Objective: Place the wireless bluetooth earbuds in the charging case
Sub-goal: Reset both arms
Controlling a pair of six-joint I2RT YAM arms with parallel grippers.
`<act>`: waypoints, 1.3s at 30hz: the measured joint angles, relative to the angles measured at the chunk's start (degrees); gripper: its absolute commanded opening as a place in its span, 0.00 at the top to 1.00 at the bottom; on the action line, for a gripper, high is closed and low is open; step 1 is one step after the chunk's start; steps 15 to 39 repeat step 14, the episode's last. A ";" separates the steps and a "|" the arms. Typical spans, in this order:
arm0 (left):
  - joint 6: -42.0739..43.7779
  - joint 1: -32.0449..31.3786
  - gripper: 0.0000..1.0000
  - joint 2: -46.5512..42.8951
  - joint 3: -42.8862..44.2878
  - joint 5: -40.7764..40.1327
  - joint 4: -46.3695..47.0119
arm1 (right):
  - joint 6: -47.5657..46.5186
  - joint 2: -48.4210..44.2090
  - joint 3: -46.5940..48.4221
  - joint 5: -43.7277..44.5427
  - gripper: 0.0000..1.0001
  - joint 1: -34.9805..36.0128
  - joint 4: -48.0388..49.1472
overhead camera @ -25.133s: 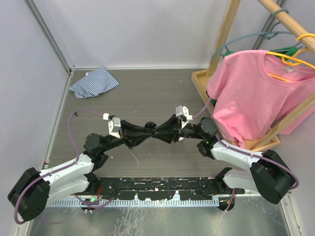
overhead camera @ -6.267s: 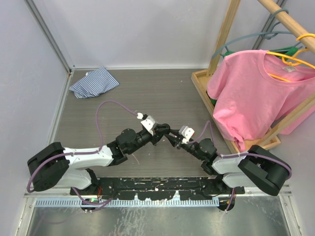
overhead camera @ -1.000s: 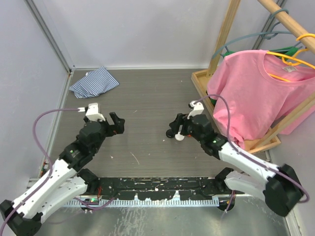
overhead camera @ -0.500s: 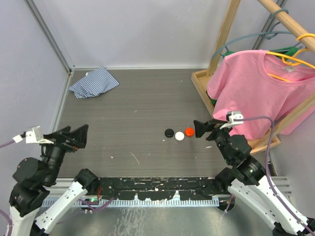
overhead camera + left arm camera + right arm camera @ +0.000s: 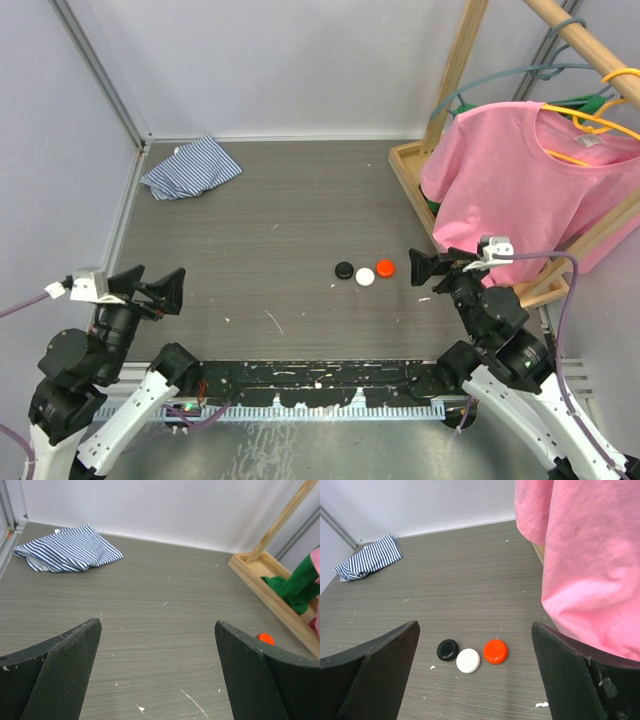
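Grey wood-grain table, scuffed with pale flecks and a thin white scratch near the front. Pale lilac walls close the far side and the left; a metal corner post leans in at 11 o'clock.

Striped blue-and-white cloth lies crumpled in the 10 o'clock corner. At 2 to 3 o'clock I see a wooden rack carrying a pink T-shirt on a yellow hanger. A green garment is bunched in the rack's base.

Three round cases sit in a short row at roughly 4 o'clock from the table's middle: black case at the 9 o'clock end, white case in the middle and a touch nearer me, red case at the 3 o'clock end. All three look closed and lie close together. I see no earbud outside them; what they contain I cannot tell.

Left gripper hangs at 8 o'clock, jaws spread wide, nothing between them. Right gripper hangs just off the red case's 3 o'clock side, clear of it, jaws likewise wide and holding nothing.
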 measured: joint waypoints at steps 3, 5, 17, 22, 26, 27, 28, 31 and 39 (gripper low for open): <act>1.11 0.00 0.02 -0.24 -2.27 0.44 0.17 | 0.00 -1.05 0.00 0.28 0.00 0.00 -0.20; 1.77 0.00 0.02 -0.26 -3.13 0.46 0.31 | 0.00 -1.68 0.00 0.44 0.00 0.00 -0.39; 3.30 0.00 0.02 -0.37 -4.02 0.46 1.01 | -0.11 -2.82 0.00 0.83 0.00 0.00 -0.81; 3.30 0.00 0.02 -0.37 -4.02 0.46 1.01 | -0.11 -2.82 0.00 0.83 0.00 0.00 -0.81; 3.30 0.00 0.02 -0.37 -4.02 0.46 1.01 | -0.11 -2.82 0.00 0.83 0.00 0.00 -0.81; 3.30 0.00 0.02 -0.37 -4.02 0.46 1.01 | -0.11 -2.82 0.00 0.83 0.00 0.00 -0.81; 3.30 0.00 0.02 -0.37 -4.02 0.46 1.01 | -0.11 -2.82 0.00 0.83 0.00 0.00 -0.81; 3.30 0.00 0.02 -0.37 -4.02 0.46 1.01 | -0.11 -2.82 0.00 0.83 0.00 0.00 -0.81; 3.30 0.00 0.02 -0.37 -4.02 0.46 1.01 | -0.11 -2.82 0.00 0.83 0.00 0.00 -0.81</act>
